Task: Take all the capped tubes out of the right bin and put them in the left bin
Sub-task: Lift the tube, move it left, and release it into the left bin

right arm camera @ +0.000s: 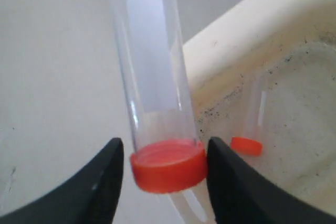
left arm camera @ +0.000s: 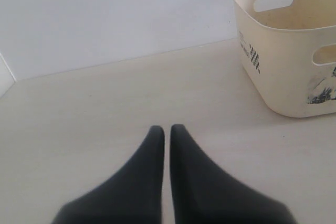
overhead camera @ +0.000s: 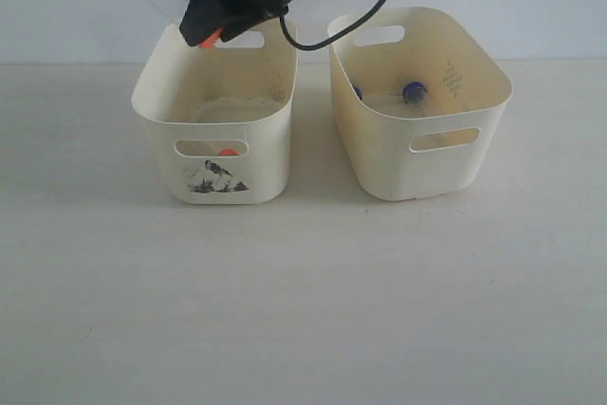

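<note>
Side by side on your pale desk stand the picture-fronted left bin, left of centre in the exterior frame, and the yellower right bin, right of centre. Your right gripper reaches across from the upper edge to hang over the left bin's back rim, likely the drop point; its jaws flank the orange cap of a clear tube, though you cannot tell whether they are clenched or letting go; the tube's long axis runs straight out from the jaws, cap nearest the wrist, body pointing away, apparently downward, so it should fall in bottom first. Your left gripper sits over the desk beside the left bin, jaws pressed together on nothing. A second orange cap shows through the left bin's front slot; a blue cap and another blue cap lie in the right bin.
</note>
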{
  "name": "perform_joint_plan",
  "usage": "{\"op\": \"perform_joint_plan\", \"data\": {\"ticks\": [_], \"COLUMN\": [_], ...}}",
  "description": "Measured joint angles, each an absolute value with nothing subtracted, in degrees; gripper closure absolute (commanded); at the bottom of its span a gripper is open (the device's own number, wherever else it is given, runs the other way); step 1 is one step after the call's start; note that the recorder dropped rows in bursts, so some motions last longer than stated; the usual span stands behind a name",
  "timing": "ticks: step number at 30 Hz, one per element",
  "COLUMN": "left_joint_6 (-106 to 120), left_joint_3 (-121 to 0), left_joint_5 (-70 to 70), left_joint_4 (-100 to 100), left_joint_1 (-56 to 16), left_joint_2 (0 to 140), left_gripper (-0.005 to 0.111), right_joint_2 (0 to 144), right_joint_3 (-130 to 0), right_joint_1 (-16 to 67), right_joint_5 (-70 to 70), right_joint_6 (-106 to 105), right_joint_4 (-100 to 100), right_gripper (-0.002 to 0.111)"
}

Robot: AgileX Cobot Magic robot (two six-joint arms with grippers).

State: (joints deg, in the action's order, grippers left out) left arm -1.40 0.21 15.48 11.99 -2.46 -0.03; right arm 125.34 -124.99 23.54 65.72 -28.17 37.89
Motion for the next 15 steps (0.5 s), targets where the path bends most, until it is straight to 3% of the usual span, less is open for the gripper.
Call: {"op": "perform_joint_plan", "data": {"ticks": [2, 5, 6, 7, 15], "left_joint_6": [-1.40, -1.40, -1.40, -1.40, -1.40], "left_joint_3": [0.21, 0.21, 0.21, 0.21, 0.21], "left_joint_5": [15.48, 15.48, 15.48, 15.48, 15.48], "left_joint_4": [11.99, 11.99, 11.99, 11.99, 11.99], "left_joint_1": [-2.46, -2.46, -2.46, -2.46, -2.46], "left_joint_2": [-0.03, -0.03, -0.03, -0.03, -0.03], "left_gripper": [0.102, 0.102, 0.102, 0.102, 0.102], "right_joint_2": [125.63, 125.66, 125.66, 125.66, 125.66], "right_joint_3": [-124.99, -124.99, -124.99, -124.99, -124.99], "right_joint_1": [23.55, 23.55, 23.55, 23.55, 21.75], "right_joint_5": [64.96, 63.91, 63.53, 63.27, 63.62], "right_joint_6": [-27.86, -24.98, -24.01, -22.90, -14.99], "right_joint_4": [37.06, 33.76, 32.33, 30.74, 18.38], "right_gripper": [0.061, 0.088, 0.103, 0.108, 0.108]}}
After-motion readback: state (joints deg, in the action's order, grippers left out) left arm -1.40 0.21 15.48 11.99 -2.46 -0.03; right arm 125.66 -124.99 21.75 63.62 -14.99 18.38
